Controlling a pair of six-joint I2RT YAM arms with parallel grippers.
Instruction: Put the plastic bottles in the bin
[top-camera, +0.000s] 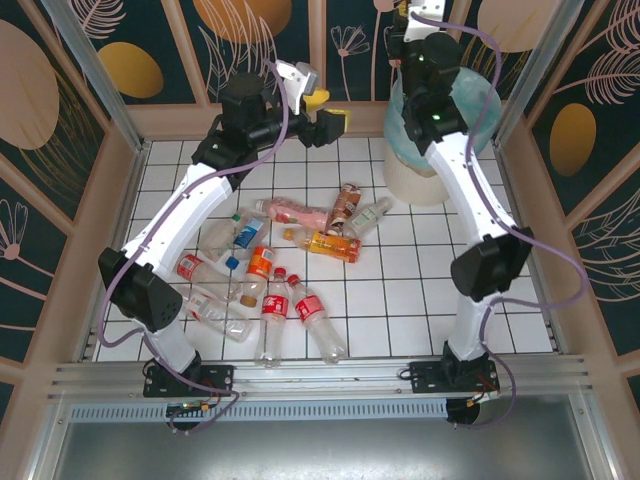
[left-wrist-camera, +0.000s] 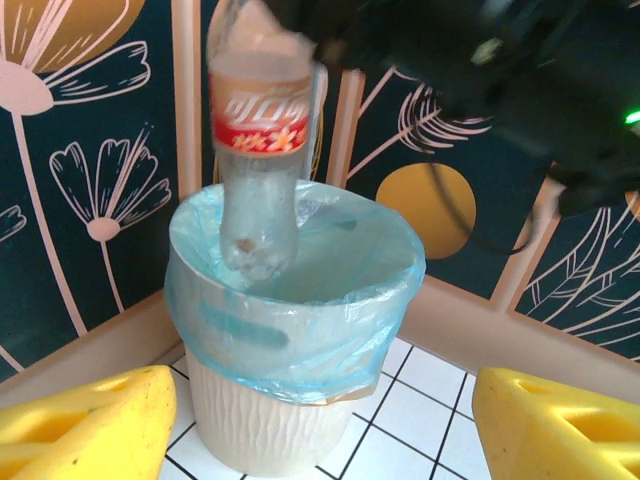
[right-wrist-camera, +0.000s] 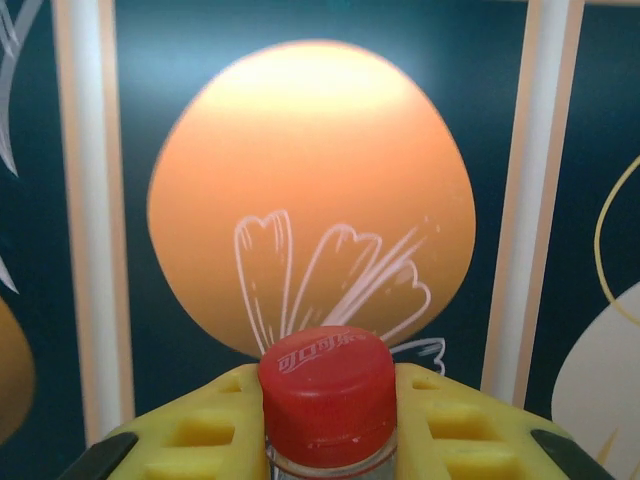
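The right gripper (right-wrist-camera: 330, 440) is closed on a bottle (left-wrist-camera: 258, 180) at the neck, just under the red cap (right-wrist-camera: 327, 385). That is probably why the body hangs straight down, base first. The bottle hangs over the mouth of the bin (left-wrist-camera: 260, 330), toward its left side in the left wrist view, so letting go should drop it into the blue-green liner. The left gripper (top-camera: 326, 108) hovers near the bin, apart from it, with its yellow fingers (left-wrist-camera: 90, 425) spread wide and nothing between them. It looks parked clear of the drop. About 12 more bottles (top-camera: 275, 280) lie scattered on the tiles between the 2 arms, several touching or overlapping. The right arm (top-camera: 470, 200) reaches across the bin, so the left would likely have to wait for it to clear. The wall panels stand close behind the bin.
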